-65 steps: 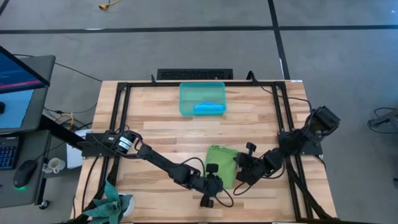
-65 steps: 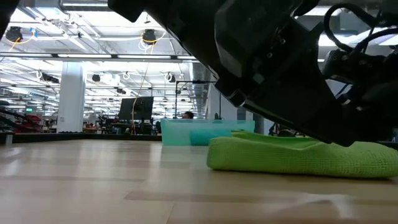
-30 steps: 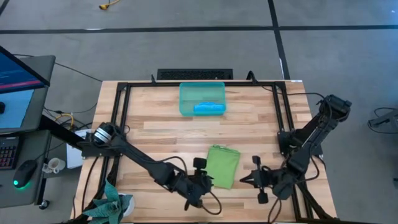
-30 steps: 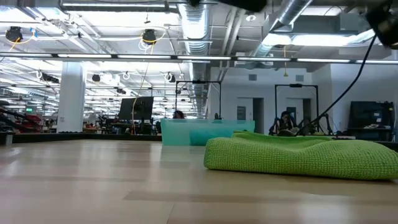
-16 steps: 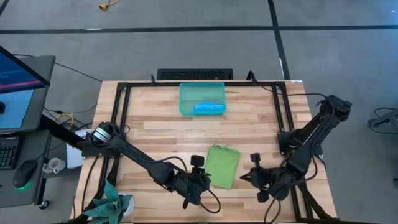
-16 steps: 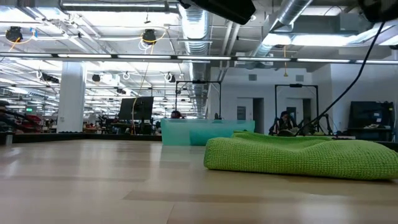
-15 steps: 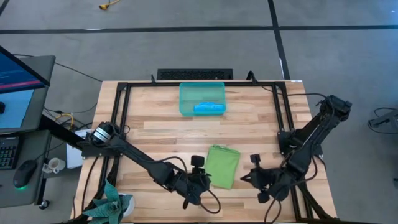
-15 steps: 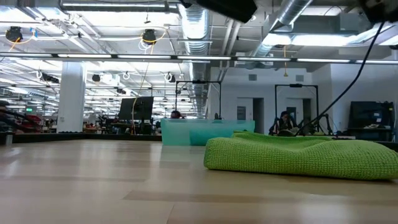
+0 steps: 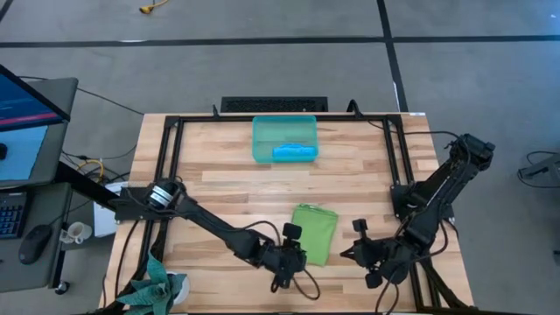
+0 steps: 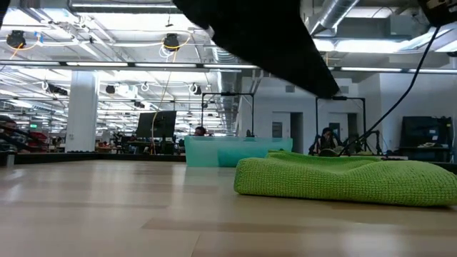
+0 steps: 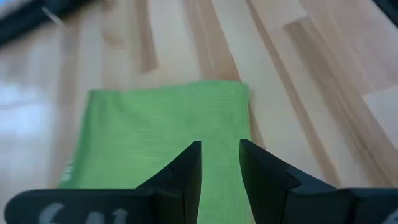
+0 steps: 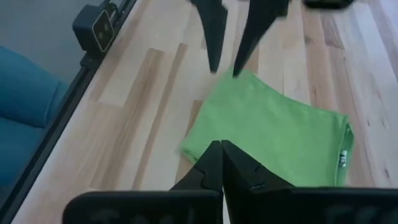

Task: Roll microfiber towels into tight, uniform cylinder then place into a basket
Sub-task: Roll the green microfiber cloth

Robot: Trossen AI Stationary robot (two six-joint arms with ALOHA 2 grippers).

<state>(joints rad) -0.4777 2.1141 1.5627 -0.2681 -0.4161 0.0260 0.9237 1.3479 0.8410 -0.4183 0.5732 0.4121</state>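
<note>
The lime green towel (image 9: 315,233) lies folded flat on the wooden table, near its front edge; it also shows in the low view (image 10: 343,178). My left gripper (image 9: 300,251) hovers open over the towel's left edge (image 12: 242,78), its fingers pointing down and to the right (image 11: 221,149). Just right of the towel, my right gripper (image 9: 346,251) is shut and points at it (image 12: 221,146). The teal basket (image 9: 284,140) stands at the far middle, and the rolled sky-blue towel (image 9: 294,152) lies inside it.
Black frame rails (image 9: 175,175) run along the table's sides. A teal-leaved potted plant stands at the near left corner. Bare wood (image 9: 262,188) lies between the basket and the green towel. A desk with a monitor (image 9: 26,114) stands left of the table.
My left gripper has risen a little at the green towel's left edge; its dark arm now fills the top of the low view. The towel has not moved.
</note>
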